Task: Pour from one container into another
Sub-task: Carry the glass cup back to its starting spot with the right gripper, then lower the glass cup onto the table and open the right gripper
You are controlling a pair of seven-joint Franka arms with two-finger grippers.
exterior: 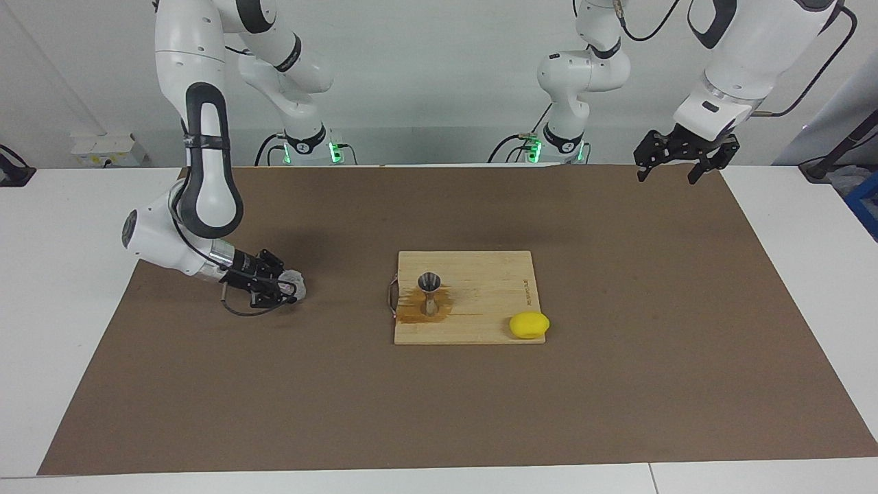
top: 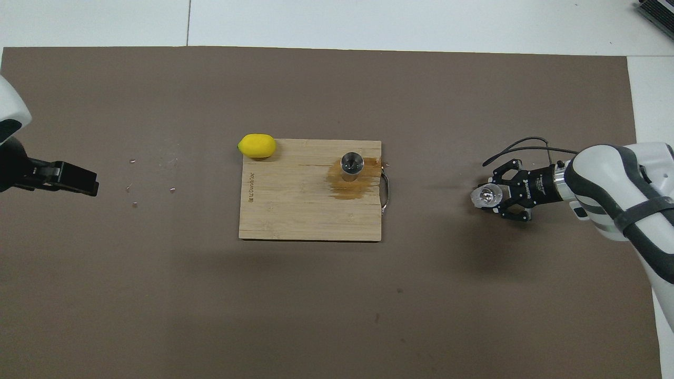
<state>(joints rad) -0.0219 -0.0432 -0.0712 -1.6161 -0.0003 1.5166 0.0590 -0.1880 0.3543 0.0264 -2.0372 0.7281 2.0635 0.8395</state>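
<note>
Glass tumbler (exterior: 293,283) gripped in right tool (exterior: 285,286) over the mat (exterior: 617,288).

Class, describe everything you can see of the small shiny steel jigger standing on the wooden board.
The small shiny steel jigger is hourglass-shaped: two cones joined at a narrow waist. It stands upright, open mouth up, on the wooden cutting board, toward the end with the metal handle. Its base sits in a brown wet stain. No gripper touches it.
</note>
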